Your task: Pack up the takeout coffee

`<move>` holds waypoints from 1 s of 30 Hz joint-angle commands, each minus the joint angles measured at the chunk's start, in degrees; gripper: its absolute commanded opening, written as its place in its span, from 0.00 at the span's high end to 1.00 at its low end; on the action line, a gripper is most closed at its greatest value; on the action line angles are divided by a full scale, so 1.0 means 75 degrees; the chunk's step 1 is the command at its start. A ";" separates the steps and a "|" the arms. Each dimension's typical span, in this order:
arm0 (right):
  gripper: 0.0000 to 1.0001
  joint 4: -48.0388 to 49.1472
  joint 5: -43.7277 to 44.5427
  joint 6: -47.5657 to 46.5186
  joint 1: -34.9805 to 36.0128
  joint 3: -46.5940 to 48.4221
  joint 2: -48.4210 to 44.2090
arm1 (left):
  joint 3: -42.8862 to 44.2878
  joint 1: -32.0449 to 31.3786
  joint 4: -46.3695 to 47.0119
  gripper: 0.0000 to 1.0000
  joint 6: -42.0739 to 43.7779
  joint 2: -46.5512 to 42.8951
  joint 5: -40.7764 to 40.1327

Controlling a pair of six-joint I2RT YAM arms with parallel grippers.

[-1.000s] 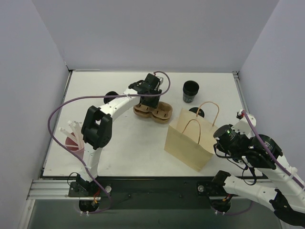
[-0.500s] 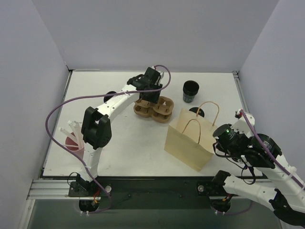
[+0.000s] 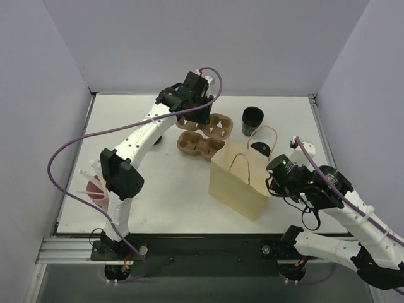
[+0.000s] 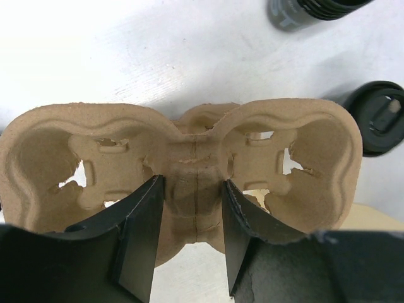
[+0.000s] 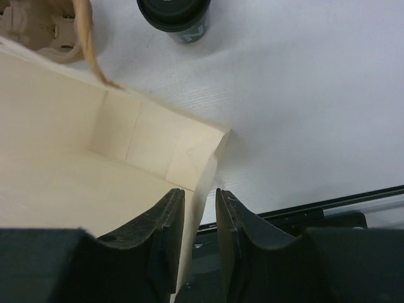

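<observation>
The takeout coffee point(image 3: 260, 148), a small black cup with a round lid, stands just behind the paper bag point(image 3: 238, 180). It also shows in the left wrist view point(image 4: 380, 118) and the right wrist view point(image 5: 175, 14). My left gripper point(image 3: 201, 117) is shut on the middle ridge of a brown pulp carrier point(image 3: 218, 125) and holds it above the table; in the left wrist view the gripper point(image 4: 192, 189) pinches the carrier point(image 4: 101, 151). A second carrier point(image 3: 194, 144) lies on the table. My right gripper point(image 3: 274, 178) is shut on the bag's near right wall point(image 5: 203, 173).
A stack of lidless black cups point(image 3: 252, 120) stands at the back right, also in the left wrist view point(image 4: 303, 9). A pink cup with white pieces point(image 3: 95, 186) sits at the left edge. A dark object point(image 3: 155, 137) shows partly behind the left arm.
My left gripper has lifted one carrier up and toward the back, leaving the other on the table. My right gripper has moved left, shifting the bag left with it.
</observation>
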 commanded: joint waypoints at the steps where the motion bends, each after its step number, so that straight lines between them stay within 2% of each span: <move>1: 0.66 -0.0008 -0.0183 0.0026 -0.0025 0.0359 0.0033 | 0.0089 0.0043 -0.0290 0.65 -0.0378 -0.1166 0.0370; 4: 0.57 -0.0020 -0.0242 0.0120 -0.0025 0.0464 -0.0213 | 0.0042 0.0020 -0.0220 0.65 -0.0589 -0.1495 0.0745; 8: 0.52 -0.0032 -0.0254 0.0249 -0.0025 0.0663 -0.0657 | 0.0089 0.0020 -0.0150 0.65 -0.0883 -0.1894 0.1109; 18: 0.51 -0.0231 0.0342 0.0192 -0.0025 0.0921 -0.1256 | 0.0252 -0.0085 0.0050 0.65 -0.2042 -0.2902 0.2642; 25: 0.51 -0.0255 0.0613 0.0097 -0.0025 0.0863 -0.1619 | 0.0803 -0.0682 -0.0033 0.66 -0.2570 -0.2774 0.3336; 27: 0.51 -0.0185 0.0485 -0.0042 -0.0025 0.0828 -0.1690 | 0.0792 -0.0905 0.0049 0.66 -0.2699 -0.2681 0.3266; 28: 0.51 0.0152 0.0287 -0.0519 -0.0025 0.0770 -0.1736 | 0.0827 -0.1080 0.0108 0.65 -0.2735 -0.2634 0.3266; 30: 0.51 0.0994 -0.0602 -0.1259 -0.0025 0.0723 -0.1760 | 0.0932 -0.1198 0.0120 0.66 -0.2816 -0.2470 0.3242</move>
